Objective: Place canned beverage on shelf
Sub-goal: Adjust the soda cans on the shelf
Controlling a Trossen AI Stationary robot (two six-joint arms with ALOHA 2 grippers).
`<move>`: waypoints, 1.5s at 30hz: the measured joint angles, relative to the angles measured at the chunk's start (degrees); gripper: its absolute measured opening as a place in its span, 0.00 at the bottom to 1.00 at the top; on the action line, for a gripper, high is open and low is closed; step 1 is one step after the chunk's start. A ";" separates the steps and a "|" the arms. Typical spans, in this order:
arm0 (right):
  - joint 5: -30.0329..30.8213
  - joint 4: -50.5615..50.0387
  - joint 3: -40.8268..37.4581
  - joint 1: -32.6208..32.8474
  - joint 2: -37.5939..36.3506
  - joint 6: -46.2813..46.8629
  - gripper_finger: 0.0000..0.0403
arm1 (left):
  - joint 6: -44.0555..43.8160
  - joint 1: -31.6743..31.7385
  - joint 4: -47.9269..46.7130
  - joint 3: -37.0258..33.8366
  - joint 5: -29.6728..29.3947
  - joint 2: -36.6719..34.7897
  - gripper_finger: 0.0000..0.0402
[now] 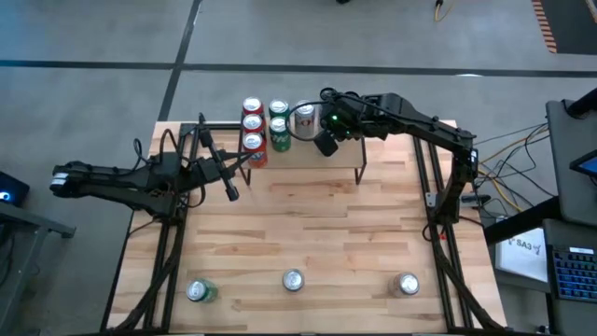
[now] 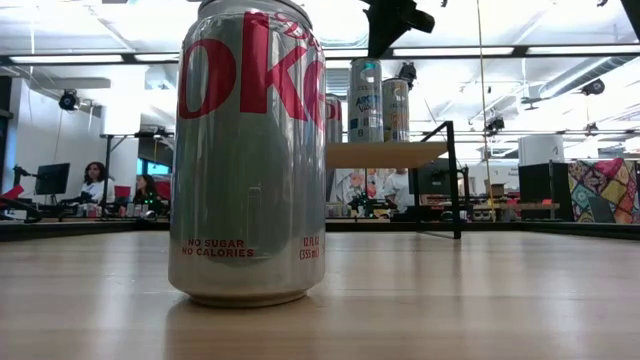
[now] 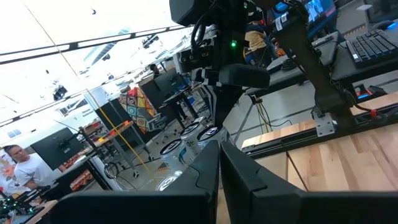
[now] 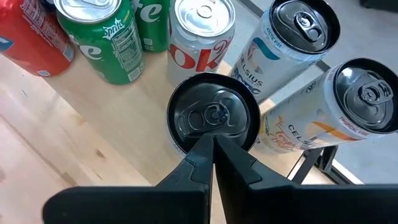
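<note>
Cans crowd the shelf (image 1: 317, 159) at the far edge of the table (image 1: 308, 233), and three more stand along the near edge; from overhead the right gripper (image 1: 326, 142) hides part of the shelf's cluster. In my right wrist view its fingers are pressed together, tips just over a black-topped can (image 4: 213, 117) whose label I cannot see; whether they touch it I cannot tell. Around it I read Sprite (image 4: 106, 40) on green, part of "oke" on a silver can (image 4: 199, 34), and Celsius on two tall cans (image 4: 292, 43). My left gripper (image 1: 230, 191) hangs closed and empty, left of the shelf. The low view is partly blocked by a Diet Coke can (image 2: 250, 150) reading "NO SUGAR NO CALORIES".
</note>
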 joint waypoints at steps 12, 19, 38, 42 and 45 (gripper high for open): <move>3.97 3.62 1.47 -0.31 -0.28 -4.74 0.02 | 0.00 0.00 0.24 0.00 0.02 0.02 0.00; 3.79 9.72 1.41 -3.34 0.48 -8.53 0.02 | 0.00 -0.02 0.31 0.00 0.02 0.00 0.00; -0.16 8.29 1.01 -6.12 3.17 -8.75 0.02 | 0.00 0.00 0.37 0.00 0.02 0.00 0.00; -0.04 7.42 1.01 -6.05 3.17 -8.31 0.02 | 0.00 -0.02 0.37 0.00 0.02 0.00 0.00; 0.00 6.95 1.01 -5.82 3.17 -7.91 0.02 | 0.00 -0.01 0.37 0.00 0.02 0.00 0.00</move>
